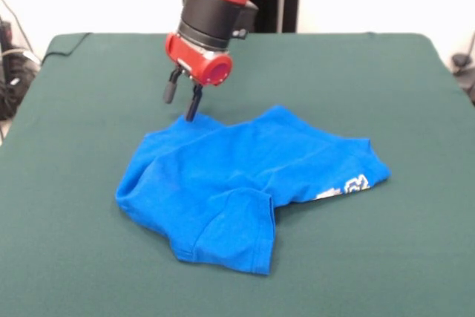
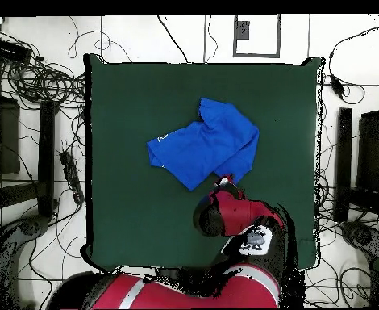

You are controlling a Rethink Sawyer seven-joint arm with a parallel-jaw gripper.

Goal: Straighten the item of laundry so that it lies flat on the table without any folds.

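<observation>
The table [image 1: 82,257] is covered with a dark green, felt-like cloth, and only one thing lies on it. This is the blue T-shirt [image 1: 223,176], which rests near the middle of the table, well away from all four edges. In the overhead view the T-shirt [image 2: 205,145] is a little closer to the far edge than to the edge at the robot's side.

The shirt is not flat. One sleeve is folded over the body on the side toward the front camera, and the body is doubled, so only a small piece of the white print [image 1: 349,185] shows at one end. Soft wrinkles run across the cloth.

The gripper [image 1: 182,98] hangs just over the edge of the shirt that is nearest to the robot. Its two dark fingers are spread apart and nothing is between them. One fingertip seems to touch or almost touch the cloth, but contact cannot be confirmed.

The shirt looks light, thin and very soft, so it will probably bend and follow any pull. On the felt it may drag and not slide freely. A good place to take hold seems to be a free edge or corner of the upper layer, for example the hem of the folded sleeve, pinching only one layer.
</observation>
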